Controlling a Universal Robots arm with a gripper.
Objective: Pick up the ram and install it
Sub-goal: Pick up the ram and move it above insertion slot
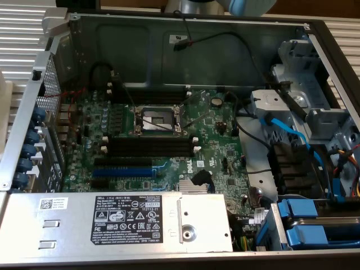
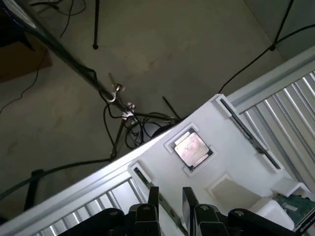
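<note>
In the wrist view my gripper hangs open above a white tray that rests on a ribbed metal surface. A long, thin dark ram stick lies in a groove of the tray and runs on under the gap between my fingers, apart from them. A second dark ram stick lies along the tray's other side. In the exterior view the open computer case holds the green motherboard with black memory slots that have white end clips.
A square silver processor chip sits in the tray's middle pocket, and a green board lies at its corner. In the case are the open processor socket, a blue expansion slot, the power supply, blue cables and drive bays.
</note>
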